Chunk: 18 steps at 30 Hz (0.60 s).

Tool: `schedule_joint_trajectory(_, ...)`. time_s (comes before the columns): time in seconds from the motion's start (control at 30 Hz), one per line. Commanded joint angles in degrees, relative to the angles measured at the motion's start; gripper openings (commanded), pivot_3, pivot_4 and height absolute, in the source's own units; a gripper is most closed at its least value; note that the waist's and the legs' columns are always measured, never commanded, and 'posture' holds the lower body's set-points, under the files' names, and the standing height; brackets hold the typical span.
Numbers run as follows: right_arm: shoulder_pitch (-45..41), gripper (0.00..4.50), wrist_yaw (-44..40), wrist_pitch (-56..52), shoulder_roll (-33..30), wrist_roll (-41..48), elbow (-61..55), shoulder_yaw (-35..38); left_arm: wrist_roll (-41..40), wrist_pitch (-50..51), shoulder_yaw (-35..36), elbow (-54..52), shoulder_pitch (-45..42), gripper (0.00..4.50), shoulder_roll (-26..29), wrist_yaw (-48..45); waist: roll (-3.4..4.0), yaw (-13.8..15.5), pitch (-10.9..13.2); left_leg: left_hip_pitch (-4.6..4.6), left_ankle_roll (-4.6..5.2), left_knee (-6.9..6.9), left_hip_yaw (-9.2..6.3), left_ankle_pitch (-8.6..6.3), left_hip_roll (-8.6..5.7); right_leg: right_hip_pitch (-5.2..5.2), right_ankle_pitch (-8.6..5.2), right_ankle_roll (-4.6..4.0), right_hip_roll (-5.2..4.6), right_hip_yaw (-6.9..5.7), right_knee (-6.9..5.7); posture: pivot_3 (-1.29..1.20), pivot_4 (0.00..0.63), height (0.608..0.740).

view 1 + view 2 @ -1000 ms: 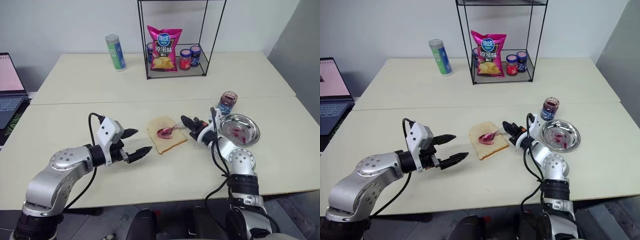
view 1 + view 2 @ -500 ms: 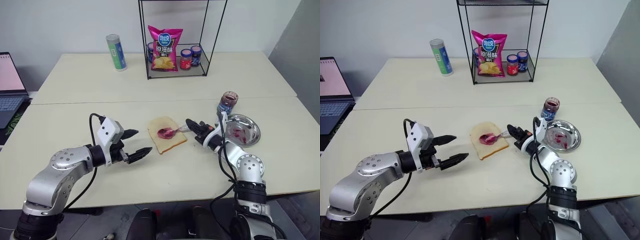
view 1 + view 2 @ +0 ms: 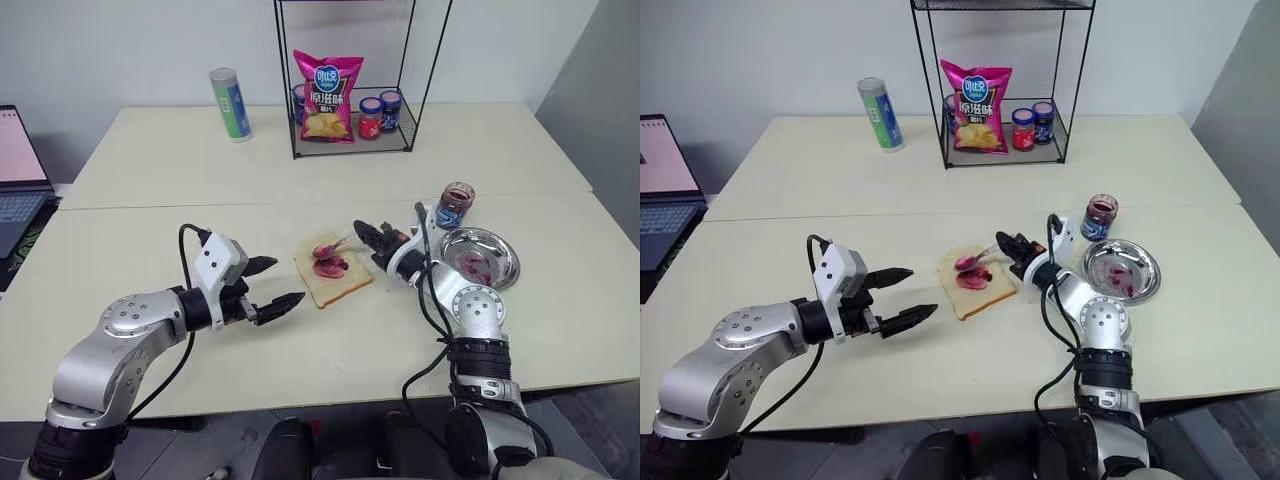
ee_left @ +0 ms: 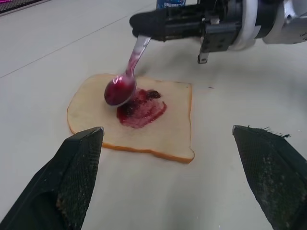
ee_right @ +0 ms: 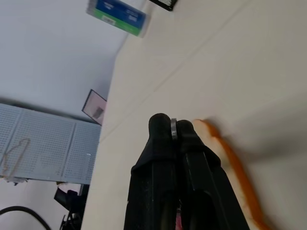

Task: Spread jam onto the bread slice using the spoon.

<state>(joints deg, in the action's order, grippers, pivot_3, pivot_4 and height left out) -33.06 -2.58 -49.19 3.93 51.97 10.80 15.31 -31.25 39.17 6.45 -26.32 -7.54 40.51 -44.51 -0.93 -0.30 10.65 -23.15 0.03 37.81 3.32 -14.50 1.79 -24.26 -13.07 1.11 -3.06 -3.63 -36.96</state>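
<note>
The bread slice lies flat on the table between my two grippers, with a smear of dark red jam at its middle. My right gripper is shut on the handle of the spoon, which slopes down toward the bread. The spoon's jam-coated bowl hangs just over the smear's far edge. My left gripper is open and holds nothing, a short way to the left of the slice. The glass jam jar stands open behind the right arm.
A round steel plate smeared with jam sits right of my right gripper. A wire rack at the back holds a pink chip bag and lidded jars. A green can stands to its left, and a laptop is at the far left.
My right gripper has moved left and slightly up with the spoon. Its bowl has lifted off the middle of the bread, leaving the jam smear. The left arm has stayed still.
</note>
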Motion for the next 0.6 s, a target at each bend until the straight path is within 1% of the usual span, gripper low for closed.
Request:
schedule_joint_trajectory(0.03,-0.4,0.03,-2.6,1.2,-1.1,-2.8,-0.3,-2.1,0.0,-1.1,0.9,-1.6,0.2,4.5,0.9,-0.2,0.0,0.0,0.0,0.0,0.0,0.0,0.0,0.0,0.0,0.0,0.0,0.0,0.0,0.01,0.0,0.0,0.15,0.74)
schedule_joint_trajectory(0.17,-0.1,0.03,-3.7,1.9,-1.2,-4.2,0.0,-2.6,0.1,-1.3,0.7,-1.5,0.1,4.5,0.9,0.0,0.0,0.0,0.0,0.03,0.0,0.0,-0.02,0.0,0.04,0.01,0.0,0.0,-0.01,-0.01,-0.03,0.0,0.15,0.74)
schedule_joint_trajectory(0.33,-1.6,0.03,-2.3,7.9,-0.5,-8.2,3.5,-1.7,0.3,-1.6,0.6,-1.0,-0.3,4.5,0.9,-0.2,0.0,0.0,0.0,0.05,0.0,0.01,-0.01,0.0,0.05,0.02,0.0,0.0,0.0,-0.01,-0.04,0.0,0.15,0.74)
schedule_joint_trajectory(0.6,-4.4,0.03,-2.3,9.8,0.2,-6.8,4.7,0.8,0.5,-2.2,0.0,-0.2,-1.0,4.5,0.7,-0.3,0.0,0.2,0.0,0.06,0.0,0.04,-0.02,0.0,0.01,0.06,0.01,0.0,-0.01,-0.01,-0.04,0.0,0.15,0.74)
